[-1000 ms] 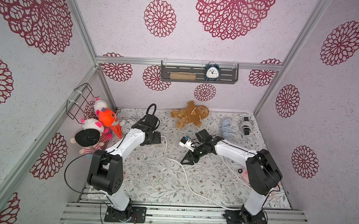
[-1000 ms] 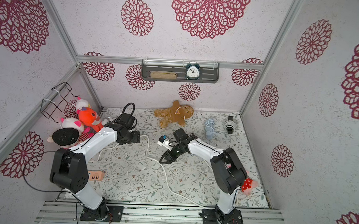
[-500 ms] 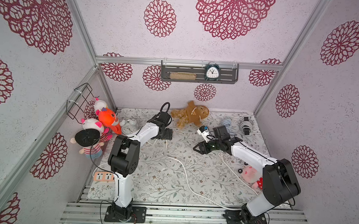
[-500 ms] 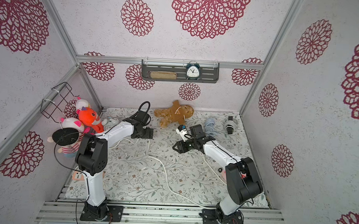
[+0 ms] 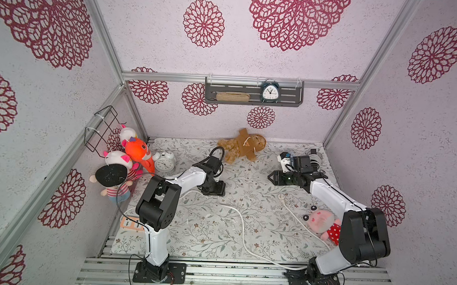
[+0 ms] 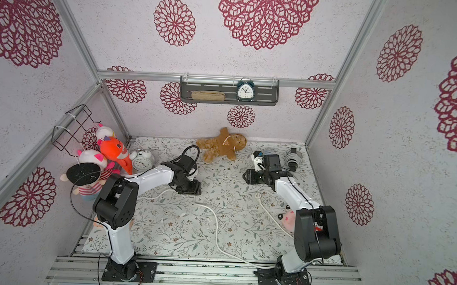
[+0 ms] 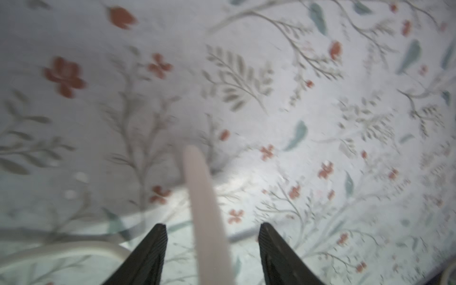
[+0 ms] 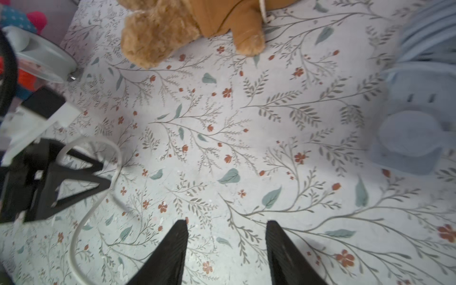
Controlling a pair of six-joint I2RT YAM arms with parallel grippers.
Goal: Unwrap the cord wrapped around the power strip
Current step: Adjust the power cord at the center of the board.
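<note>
The orange-and-white power strip (image 5: 131,221) lies at the front left, half hidden behind the left arm. Its white cord (image 5: 241,223) runs loose across the floral table to a plug (image 5: 281,196). My left gripper (image 5: 216,191) (image 6: 191,190) points down at the cord near the table's middle. In the left wrist view the cord (image 7: 204,209) passes between the jaws of the left gripper (image 7: 212,225), which stand apart from it on both sides. My right gripper (image 5: 272,176) (image 8: 225,222) is open and empty over bare table at the back right.
A gingerbread plush (image 5: 241,146) lies at the back. An alarm clock (image 5: 164,160) and hanging plush toys (image 5: 135,152) crowd the left. A pink plush (image 5: 322,222) sits by the right arm. A pale blue strip with wound cord (image 8: 414,133) and a coil (image 5: 314,157) lie at the back right.
The left gripper has moved right and toward the front, down over the cord, and its jaws have narrowed. The right gripper has drawn away to the back right.
</note>
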